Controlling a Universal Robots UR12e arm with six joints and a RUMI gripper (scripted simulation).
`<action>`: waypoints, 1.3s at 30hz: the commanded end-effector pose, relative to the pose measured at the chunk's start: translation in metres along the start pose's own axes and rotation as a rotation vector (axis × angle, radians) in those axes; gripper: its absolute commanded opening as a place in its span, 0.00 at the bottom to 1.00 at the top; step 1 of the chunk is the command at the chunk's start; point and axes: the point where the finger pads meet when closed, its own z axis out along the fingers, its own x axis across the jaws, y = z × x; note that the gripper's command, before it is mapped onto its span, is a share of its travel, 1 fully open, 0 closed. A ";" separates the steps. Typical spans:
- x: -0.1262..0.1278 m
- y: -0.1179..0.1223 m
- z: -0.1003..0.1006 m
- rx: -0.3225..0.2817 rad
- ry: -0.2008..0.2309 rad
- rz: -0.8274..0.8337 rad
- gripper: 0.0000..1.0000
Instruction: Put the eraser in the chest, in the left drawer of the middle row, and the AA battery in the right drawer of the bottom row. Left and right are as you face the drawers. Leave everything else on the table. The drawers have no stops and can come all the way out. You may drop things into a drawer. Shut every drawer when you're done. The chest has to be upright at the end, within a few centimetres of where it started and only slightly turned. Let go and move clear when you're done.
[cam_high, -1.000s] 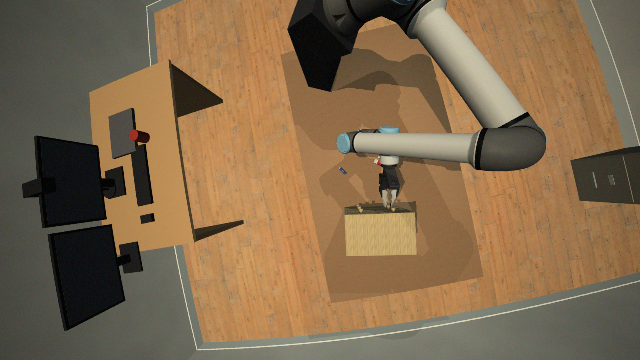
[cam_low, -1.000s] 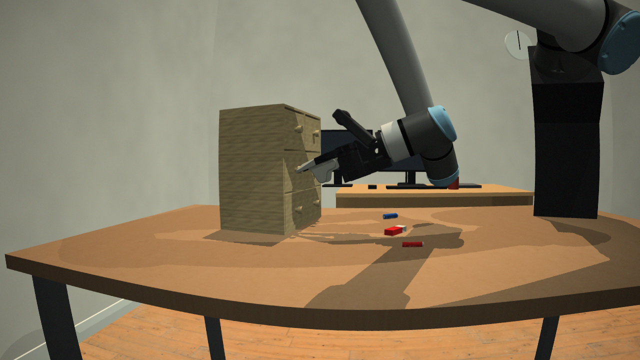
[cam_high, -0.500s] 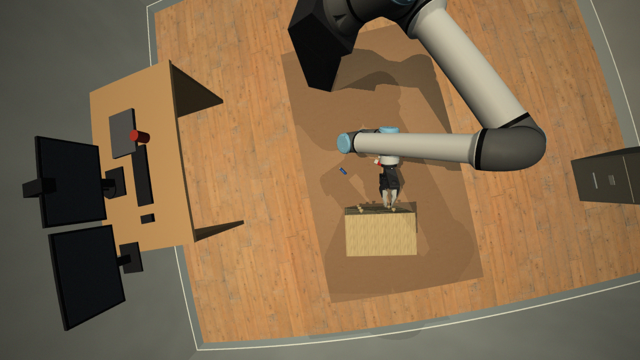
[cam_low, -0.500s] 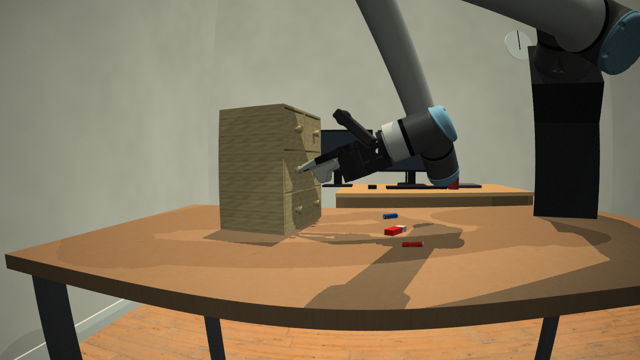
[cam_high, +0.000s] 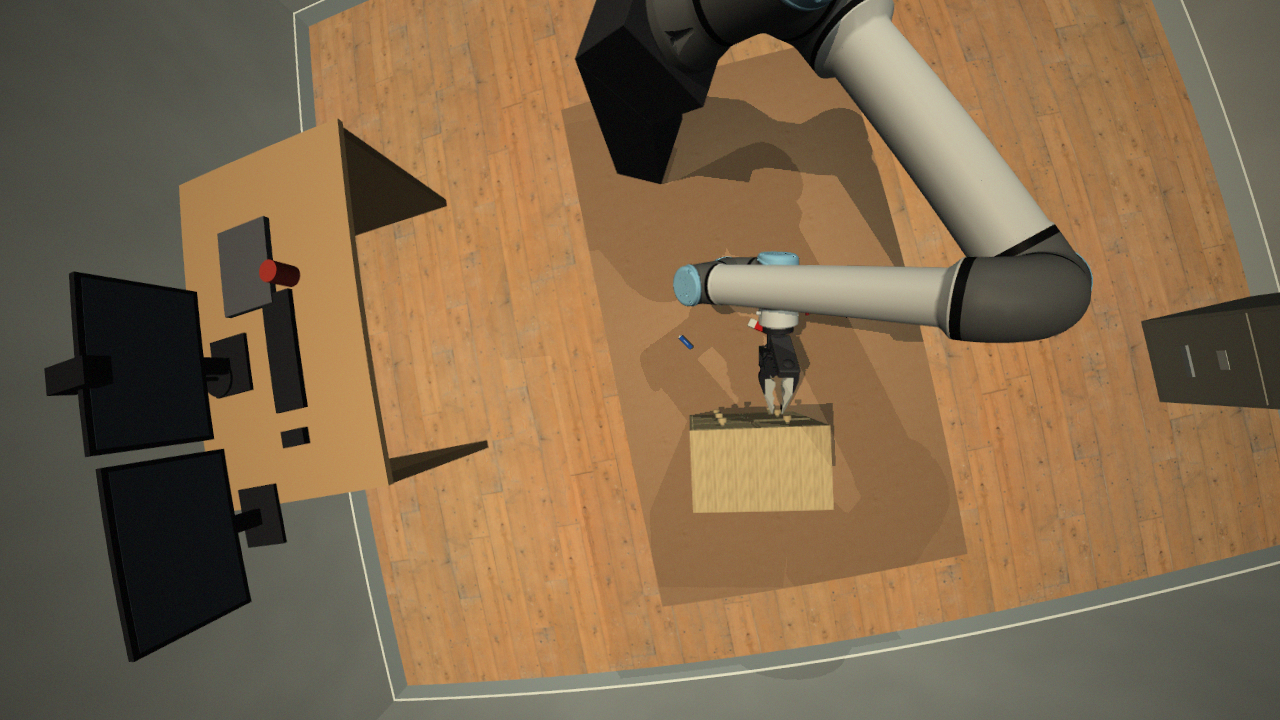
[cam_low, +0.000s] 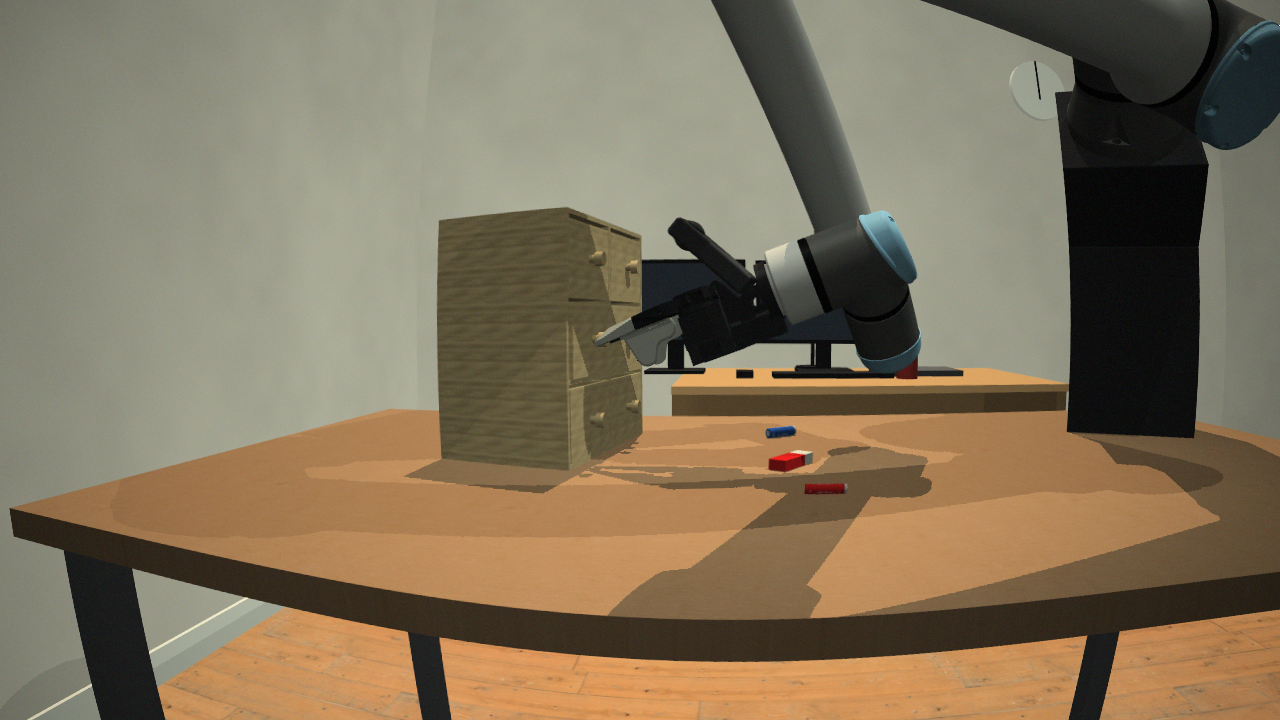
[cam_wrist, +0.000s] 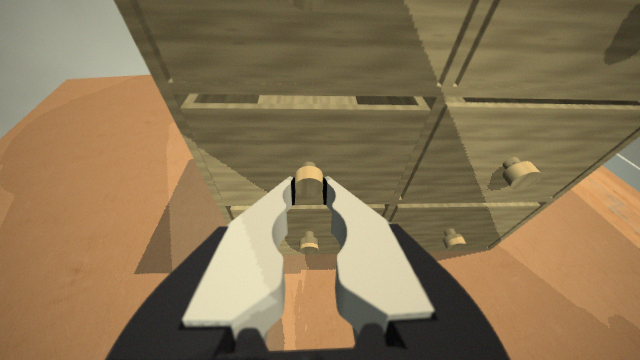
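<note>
The chest stands upright on the table, and the gripper reaches its front with jaws closed around the knob of the left drawer in the middle row (left as you face the chest). That drawer stands slightly out of the chest, a narrow slot showing above its front. The eraser, red with a white end, lies on the table out in front of the chest, well apart from it. Two batteries lie in front of the chest too, one on either side of the eraser: a blue battery and a red battery (I can't tell which is the AA; the top view mostly hides the red one under the arm). The chest's bottom right drawer looks shut. Beyond the table, to the right as you face the chest, stands a desk with two monitors.
</note>
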 end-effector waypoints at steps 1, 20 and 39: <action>0.000 0.000 -0.001 0.001 0.000 0.000 0.07; 0.000 0.003 -0.009 0.001 0.000 0.000 0.07; 0.000 0.006 -0.019 0.001 0.000 0.000 0.07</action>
